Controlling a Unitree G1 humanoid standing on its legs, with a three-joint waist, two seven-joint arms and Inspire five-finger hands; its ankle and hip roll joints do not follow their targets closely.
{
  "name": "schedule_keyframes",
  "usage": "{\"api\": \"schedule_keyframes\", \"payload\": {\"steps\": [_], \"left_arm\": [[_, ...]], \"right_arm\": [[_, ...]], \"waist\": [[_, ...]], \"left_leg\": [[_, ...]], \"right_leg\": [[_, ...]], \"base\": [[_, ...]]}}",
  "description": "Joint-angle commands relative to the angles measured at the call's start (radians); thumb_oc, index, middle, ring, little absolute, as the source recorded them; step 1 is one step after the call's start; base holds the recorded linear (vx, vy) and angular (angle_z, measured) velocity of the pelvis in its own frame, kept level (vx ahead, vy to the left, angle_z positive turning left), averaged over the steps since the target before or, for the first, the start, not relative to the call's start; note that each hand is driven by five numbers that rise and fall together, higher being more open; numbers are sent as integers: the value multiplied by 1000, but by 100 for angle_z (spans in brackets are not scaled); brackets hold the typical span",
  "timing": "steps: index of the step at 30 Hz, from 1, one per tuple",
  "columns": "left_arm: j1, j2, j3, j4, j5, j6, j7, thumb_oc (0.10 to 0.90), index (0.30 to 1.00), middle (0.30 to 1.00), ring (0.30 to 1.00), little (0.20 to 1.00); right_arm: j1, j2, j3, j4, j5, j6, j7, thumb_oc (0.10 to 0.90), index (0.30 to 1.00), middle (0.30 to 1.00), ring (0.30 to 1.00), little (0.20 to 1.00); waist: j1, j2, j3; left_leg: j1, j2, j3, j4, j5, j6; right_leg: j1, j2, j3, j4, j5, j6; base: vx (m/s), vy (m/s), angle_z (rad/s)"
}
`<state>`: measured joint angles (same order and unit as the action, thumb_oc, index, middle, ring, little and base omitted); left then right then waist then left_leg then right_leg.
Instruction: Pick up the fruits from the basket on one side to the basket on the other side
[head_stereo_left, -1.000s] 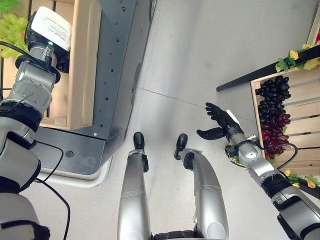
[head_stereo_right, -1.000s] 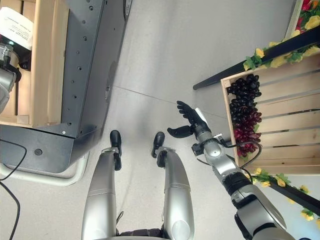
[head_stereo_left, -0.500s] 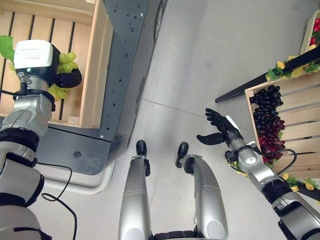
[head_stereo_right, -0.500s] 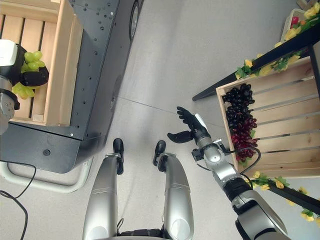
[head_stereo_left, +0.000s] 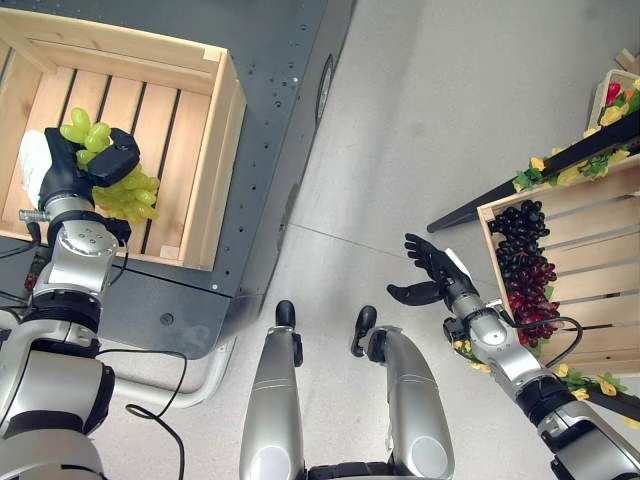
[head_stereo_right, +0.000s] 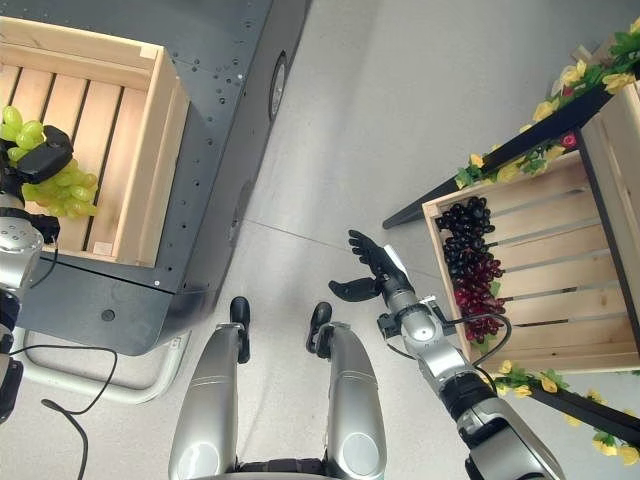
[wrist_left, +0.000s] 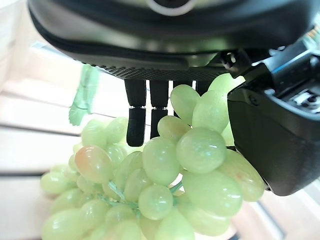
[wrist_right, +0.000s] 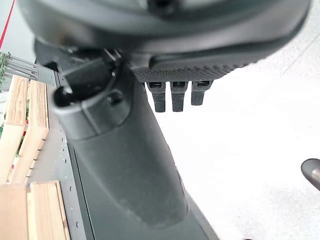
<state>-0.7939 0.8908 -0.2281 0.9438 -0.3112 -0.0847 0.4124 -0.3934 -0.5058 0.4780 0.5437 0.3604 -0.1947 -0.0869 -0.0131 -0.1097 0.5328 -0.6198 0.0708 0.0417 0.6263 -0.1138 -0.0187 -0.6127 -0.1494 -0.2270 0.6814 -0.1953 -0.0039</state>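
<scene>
My left hand (head_stereo_left: 82, 162) is shut on a bunch of green grapes (head_stereo_left: 125, 192) and holds it over the slatted floor of the wooden crate (head_stereo_left: 208, 150) at the left. In the left wrist view the green grapes (wrist_left: 170, 175) hang between my thumb (wrist_left: 272, 135) and fingers (wrist_left: 136, 117). My right hand (head_stereo_left: 432, 275) hovers open over the floor, fingers spread, holding nothing. It is just left of the right wooden crate (head_stereo_left: 595, 235), which holds dark purple and red grapes (head_stereo_left: 525, 265).
The left crate rests on a dark grey metal stand (head_stereo_left: 290, 110). A black bar with yellow flowers and green leaves (head_stereo_left: 560, 165) runs above the right crate, and a similar garland (head_stereo_left: 595, 382) lies below it. Grey floor (head_stereo_left: 440, 110) lies between the two crates.
The camera has shifted, bringing more of the left crate into view. My left hand with the green grapes has moved further over the crate's floor. The right hand stays open in place.
</scene>
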Motion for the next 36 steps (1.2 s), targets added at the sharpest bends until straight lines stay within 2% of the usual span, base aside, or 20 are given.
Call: {"api": "schedule_keyframes", "payload": {"steps": [1,4,9,14,21,25,32,36], "left_arm": [[-15,17,108,-97,-117,-137,44,400,300,300,300,300],[1,-8,130,-108,-219,-134,6,400,300,300,300,300],[14,-33,168,-101,-355,-175,-53,400,300,300,300,300],[20,-43,178,-134,-417,-190,-72,400,300,300,300,300],[65,-52,181,-207,-387,-219,-69,400,300,300,300,300],[81,-51,189,-230,-390,-229,-79,400,300,300,300,300],[102,-52,190,-280,-379,-247,-119,400,300,300,300,300],[94,-55,163,-314,-305,-244,-115,400,300,300,300,300]], "right_arm": [[6,-12,-78,-99,-12,-50,-25,800,900,900,900,900],[6,0,-77,-103,-27,-49,-23,800,900,900,900,900],[9,5,-78,-102,-48,-49,-3,800,900,900,900,900],[34,2,-81,-103,-56,-55,0,800,900,900,900,900],[80,16,-83,-128,-71,-79,23,800,900,900,900,900],[90,14,-84,-153,-87,-81,26,800,900,900,900,900],[120,7,-89,-181,-91,-72,44,800,900,900,900,900],[143,6,-91,-195,-69,-75,77,800,900,900,900,900]], "waist": [[5,59,-13],[5,68,-13],[-2,83,-13],[-5,96,-26],[-5,114,-74],[-9,120,-92],[-18,146,-148],[-24,161,-196]], "left_leg": [[153,-62,67,-66,-86,64],[180,-67,66,-80,-83,63],[250,-72,69,-103,-84,63],[302,-76,67,-137,-75,59],[385,-85,58,-220,-55,52],[406,-88,58,-243,-49,49],[483,-104,47,-340,-24,37],[547,-112,38,-421,-5,28]], "right_leg": [[121,33,29,-21,-45,-12],[144,30,29,-31,-45,-9],[217,25,30,-64,-47,-7],[266,19,27,-96,-41,-1],[349,15,22,-175,-24,14],[372,17,25,-205,-16,18],[454,18,29,-309,10,28],[529,28,27,-405,33,34]], "base": [[0,0,0],[-22,-21,-1],[-13,-8,0],[-20,-16,-2],[-9,-25,0],[-2,-9,0],[2,-4,1],[38,-49,3]]}}
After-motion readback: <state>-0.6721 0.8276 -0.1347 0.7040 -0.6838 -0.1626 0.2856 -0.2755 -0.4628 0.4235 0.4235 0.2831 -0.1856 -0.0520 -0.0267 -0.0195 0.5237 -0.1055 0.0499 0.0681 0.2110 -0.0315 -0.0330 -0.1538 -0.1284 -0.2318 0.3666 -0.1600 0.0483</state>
